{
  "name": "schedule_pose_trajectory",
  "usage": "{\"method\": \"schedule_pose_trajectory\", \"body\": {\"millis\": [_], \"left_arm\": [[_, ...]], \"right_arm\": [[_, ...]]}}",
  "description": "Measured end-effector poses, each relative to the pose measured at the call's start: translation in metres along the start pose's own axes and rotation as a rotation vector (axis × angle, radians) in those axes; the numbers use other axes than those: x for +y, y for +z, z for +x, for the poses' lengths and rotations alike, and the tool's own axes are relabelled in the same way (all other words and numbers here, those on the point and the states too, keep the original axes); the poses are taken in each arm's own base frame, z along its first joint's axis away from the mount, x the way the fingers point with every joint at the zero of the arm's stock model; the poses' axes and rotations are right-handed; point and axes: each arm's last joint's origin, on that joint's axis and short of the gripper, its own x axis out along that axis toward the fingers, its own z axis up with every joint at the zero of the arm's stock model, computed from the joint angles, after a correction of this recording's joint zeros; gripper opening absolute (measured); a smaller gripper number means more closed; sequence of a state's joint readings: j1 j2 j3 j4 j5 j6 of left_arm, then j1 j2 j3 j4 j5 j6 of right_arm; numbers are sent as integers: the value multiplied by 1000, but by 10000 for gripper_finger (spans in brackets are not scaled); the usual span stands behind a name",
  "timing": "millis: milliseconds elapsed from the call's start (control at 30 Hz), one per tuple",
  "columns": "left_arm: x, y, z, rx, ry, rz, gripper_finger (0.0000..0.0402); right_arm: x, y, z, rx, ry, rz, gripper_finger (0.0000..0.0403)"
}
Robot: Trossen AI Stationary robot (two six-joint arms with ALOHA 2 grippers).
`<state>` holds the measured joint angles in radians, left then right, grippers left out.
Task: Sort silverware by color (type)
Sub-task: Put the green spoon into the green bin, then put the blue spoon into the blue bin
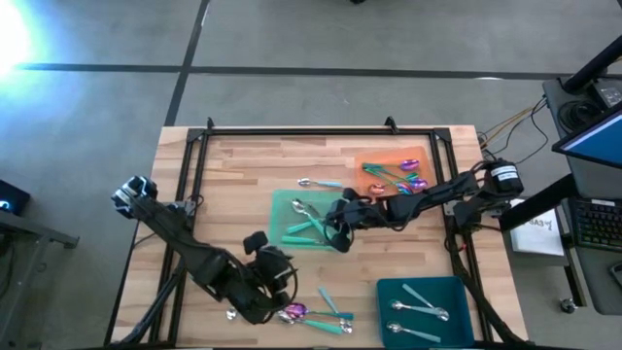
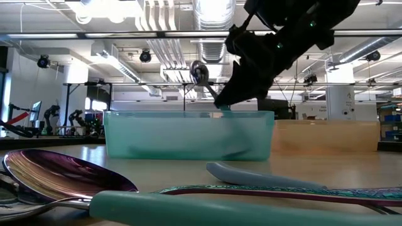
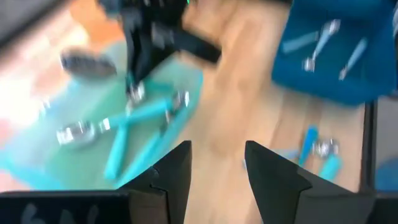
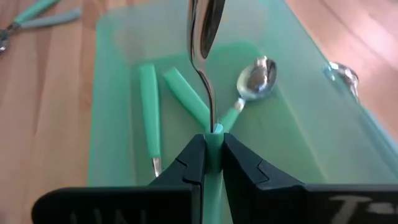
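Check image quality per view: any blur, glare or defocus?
High view: glare blows out the top-left floor. Left wrist view: motion blur smears the green tray. Low view: the purple spoon up close is soft. Right wrist view: sharp on the held spoon.

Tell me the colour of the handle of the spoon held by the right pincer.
Teal handle; the spoon's head is silver. The right wrist view shows it best.

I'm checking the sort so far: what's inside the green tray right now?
The green tray holds silver spoons with teal handles, about three, crossing one another. The right hand hangs above it, shut on another spoon, and hides part of the tray floor.
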<state>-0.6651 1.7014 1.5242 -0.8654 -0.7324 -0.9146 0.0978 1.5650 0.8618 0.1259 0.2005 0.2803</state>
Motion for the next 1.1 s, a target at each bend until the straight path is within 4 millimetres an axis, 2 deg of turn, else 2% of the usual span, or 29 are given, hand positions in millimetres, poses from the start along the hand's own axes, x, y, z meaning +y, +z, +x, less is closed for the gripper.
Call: {"method": "schedule_pose_trajectory", "body": {"millis": [200,300,433,600,900,1100], "left_arm": [[0,-13,1,206,-47,-10,134],[0,-22,1,316,-57,-23,134],[1,-40,1,457,14,-40,134],[-2,-63,1,593,128,-86,134],[-11,-88,12,633,258,-154,134],[-7,-112,26,755,488,-197,134]], "right_arm": [[2,-2,-1,30,55,20,31],[3,-1,-2,38,94,63,69],[3,2,-5,27,102,68,118],[5,15,-16,-23,118,68,155],[8,35,-48,-49,136,64,162],[14,37,-62,-61,163,27,151]]}}
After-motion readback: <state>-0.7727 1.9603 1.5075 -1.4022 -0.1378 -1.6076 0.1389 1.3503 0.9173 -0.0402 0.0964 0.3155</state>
